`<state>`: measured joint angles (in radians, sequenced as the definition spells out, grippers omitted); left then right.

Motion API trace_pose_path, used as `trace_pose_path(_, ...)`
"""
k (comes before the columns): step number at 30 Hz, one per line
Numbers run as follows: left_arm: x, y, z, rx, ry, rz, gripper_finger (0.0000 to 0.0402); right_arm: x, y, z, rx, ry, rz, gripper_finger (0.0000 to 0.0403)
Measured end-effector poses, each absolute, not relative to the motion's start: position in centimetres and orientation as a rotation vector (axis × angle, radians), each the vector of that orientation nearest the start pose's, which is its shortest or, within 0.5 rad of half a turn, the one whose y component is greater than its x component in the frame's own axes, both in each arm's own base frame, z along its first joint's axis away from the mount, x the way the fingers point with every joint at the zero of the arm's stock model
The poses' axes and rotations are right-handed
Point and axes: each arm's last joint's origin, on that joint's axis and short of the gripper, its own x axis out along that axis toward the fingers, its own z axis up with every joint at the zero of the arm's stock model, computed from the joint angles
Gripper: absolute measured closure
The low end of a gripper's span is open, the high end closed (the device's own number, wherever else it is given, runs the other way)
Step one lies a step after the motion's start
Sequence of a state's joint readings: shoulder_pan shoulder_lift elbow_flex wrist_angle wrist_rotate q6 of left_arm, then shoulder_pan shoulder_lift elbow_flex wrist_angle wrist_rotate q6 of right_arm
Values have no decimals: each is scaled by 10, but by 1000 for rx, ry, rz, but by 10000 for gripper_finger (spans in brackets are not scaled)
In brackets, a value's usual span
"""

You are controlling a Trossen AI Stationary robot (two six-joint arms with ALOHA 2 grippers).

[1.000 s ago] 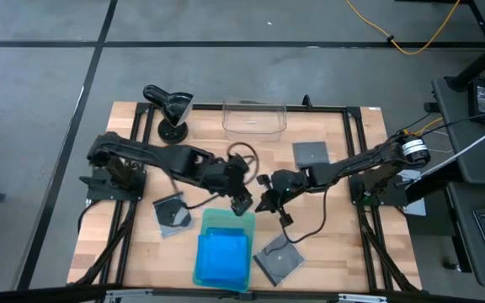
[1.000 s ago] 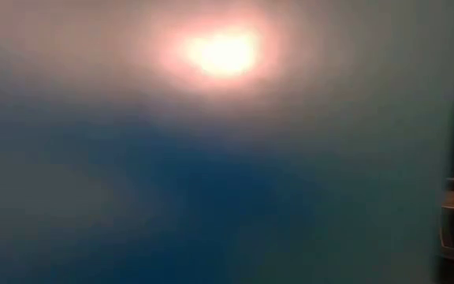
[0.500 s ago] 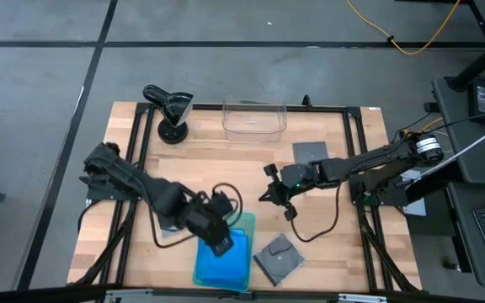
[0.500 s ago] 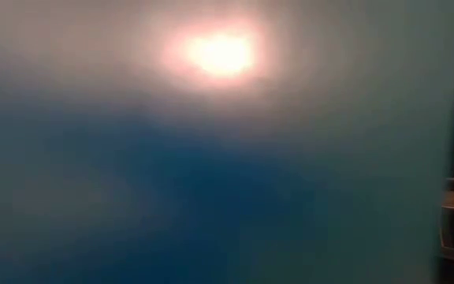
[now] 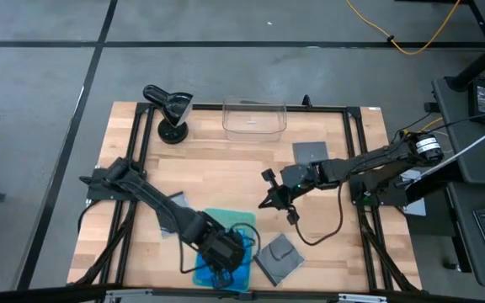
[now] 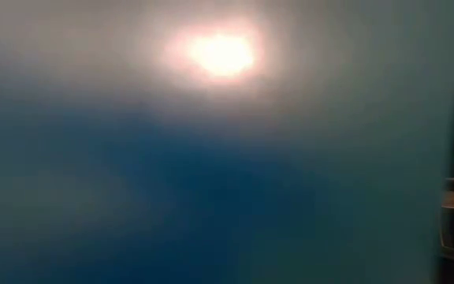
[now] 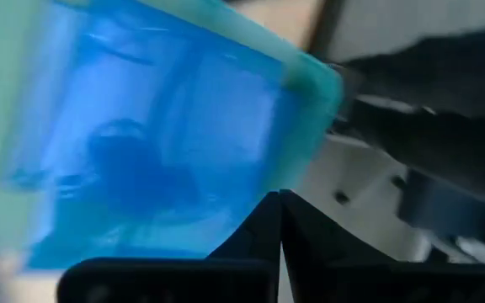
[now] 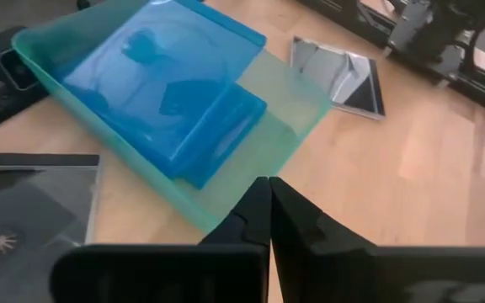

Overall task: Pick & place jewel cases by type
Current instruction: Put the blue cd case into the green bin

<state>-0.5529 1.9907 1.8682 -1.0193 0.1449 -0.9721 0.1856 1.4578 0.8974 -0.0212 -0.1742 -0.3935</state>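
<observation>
**Both claws clenched, blue cases in the tray**

My left claw [image 5: 223, 268] is clenched on nothing and hangs well above the near end of the green tray [image 5: 244, 220], at the near edge of the table [image 5: 217, 168]. In my left wrist view the two fingers [image 7: 263, 231] meet in a point, with the blue cases [image 7: 167, 143] spread just beyond them.

My right claw [image 5: 269, 200] is also clenched and empty, up over the middle of the table, just right of the tray's far end. Its wrist view shows the fingers [image 8: 255, 215] pressed together above the tray's rim [image 8: 251, 181], and blue cases [image 8: 162, 71] stacked inside, the top one lying askew.

Three grey cases lie flat on the wood: one [image 5: 173, 204] left of the tray, partly under my left arm; one [image 5: 279, 257] just right of the tray near the front; one [image 5: 310, 153] farther back on the right. A clear bin [image 5: 253, 119] stands at the far edge.

The low view is only a blur.
</observation>
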Motion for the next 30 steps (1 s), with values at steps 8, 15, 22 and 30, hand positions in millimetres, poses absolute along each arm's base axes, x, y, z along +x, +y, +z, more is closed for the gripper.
trace_pose_path(8, 388, -233, 246, -653, 1337, -167, 401, 303, 60, 232, -418, 516, 471, 386)
trace_pose_path(15, 402, -235, 227, -660, 1340, -236, 401, 301, 58, 228, -426, 565, 484, 398)
trace_pose_path(22, 407, -241, 201, -654, 1410, -266, 400, 298, 58, 225, -423, 608, 495, 385)
trace_pose_path(30, 410, -243, 182, -631, 1454, -297, 401, 297, 57, 224, -422, 623, 499, 396)
